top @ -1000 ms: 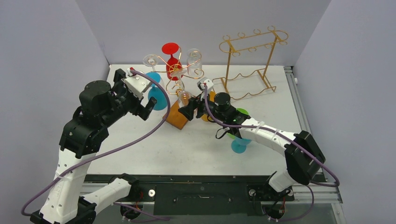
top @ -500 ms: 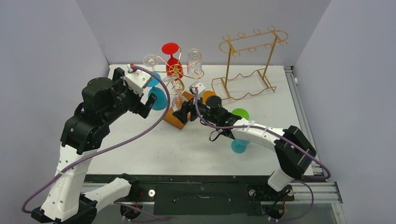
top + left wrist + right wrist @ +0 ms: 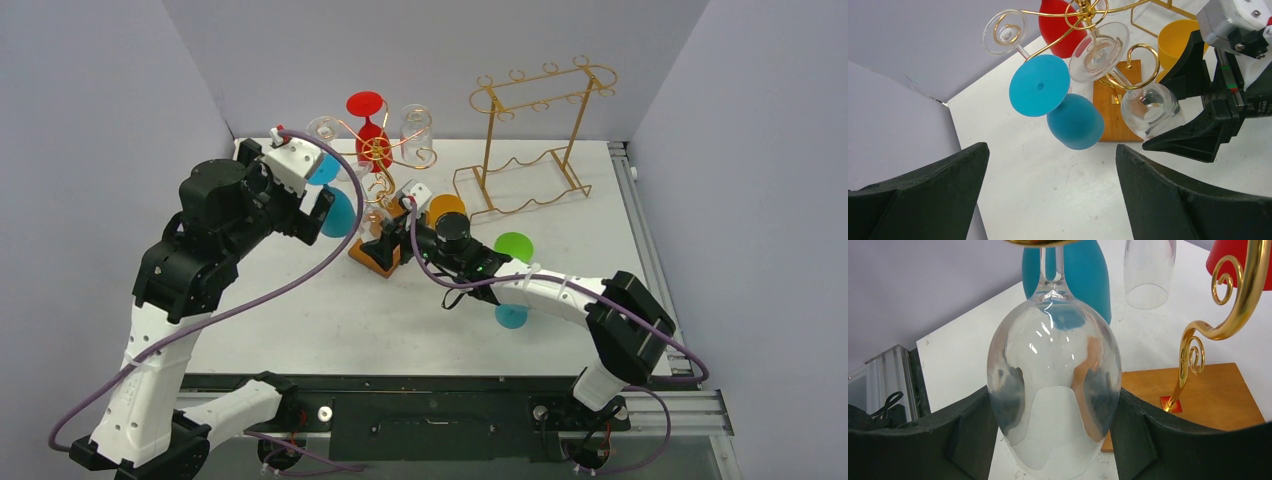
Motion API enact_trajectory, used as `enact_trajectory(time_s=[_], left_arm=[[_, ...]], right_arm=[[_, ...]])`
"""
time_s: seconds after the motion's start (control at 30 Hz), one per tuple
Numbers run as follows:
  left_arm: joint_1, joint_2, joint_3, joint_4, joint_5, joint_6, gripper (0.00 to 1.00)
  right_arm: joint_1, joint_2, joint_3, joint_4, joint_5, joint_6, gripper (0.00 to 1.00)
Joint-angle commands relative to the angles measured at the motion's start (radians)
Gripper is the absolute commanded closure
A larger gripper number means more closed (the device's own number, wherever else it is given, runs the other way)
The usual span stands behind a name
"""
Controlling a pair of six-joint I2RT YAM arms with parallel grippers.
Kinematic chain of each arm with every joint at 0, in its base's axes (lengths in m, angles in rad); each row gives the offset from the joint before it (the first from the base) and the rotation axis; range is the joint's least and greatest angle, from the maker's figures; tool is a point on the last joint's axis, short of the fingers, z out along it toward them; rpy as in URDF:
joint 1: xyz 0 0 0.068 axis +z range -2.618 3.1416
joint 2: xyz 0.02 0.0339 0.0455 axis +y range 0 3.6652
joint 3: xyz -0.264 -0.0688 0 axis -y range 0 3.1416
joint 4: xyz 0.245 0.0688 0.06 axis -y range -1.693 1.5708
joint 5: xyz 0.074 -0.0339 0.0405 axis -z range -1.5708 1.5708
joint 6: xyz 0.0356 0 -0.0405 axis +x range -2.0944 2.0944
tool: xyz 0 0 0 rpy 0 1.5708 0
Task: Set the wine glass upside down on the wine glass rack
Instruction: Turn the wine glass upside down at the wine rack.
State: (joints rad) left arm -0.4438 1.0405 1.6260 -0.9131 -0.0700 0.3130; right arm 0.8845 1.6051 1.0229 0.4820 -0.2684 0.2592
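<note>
R gripper (image 3: pixel 1055 445) grips inverted glass (image 3: pixel 1054 385) by bowl, stem in rack (image 3: pixel 1144 56) curl at 12 o'clock. It should let go slowly so foot seats. L gripper (image 3: pixel 1053 195) spread wide, empty.

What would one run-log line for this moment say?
right gripper: holds clear wine glass inverted, stem in wine glass rack arm | left gripper: open, empty, near blue glass

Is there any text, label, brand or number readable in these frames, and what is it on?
None can be read.
The only lettering is white print on the black body of the right hand, in the left wrist view: too small and cut off by the frame edge.
</note>
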Motion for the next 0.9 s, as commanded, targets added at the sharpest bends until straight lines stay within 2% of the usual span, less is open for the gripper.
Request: enact_trajectory(time_s=[0.0, 0.87], left_arm=[[0.001, 0.004, 0.047, 0.016, -0.028, -0.018, 0.04], [0.001, 0.033, 0.054, 0.04, -0.041, -0.016, 0.04]], right_arm=[[0.013, -0.033, -0.019, 0.175, 0.005, -0.038, 0.71], [0.025, -0.065, -0.173, 0.391, 0.04, -0.061, 0.73]])
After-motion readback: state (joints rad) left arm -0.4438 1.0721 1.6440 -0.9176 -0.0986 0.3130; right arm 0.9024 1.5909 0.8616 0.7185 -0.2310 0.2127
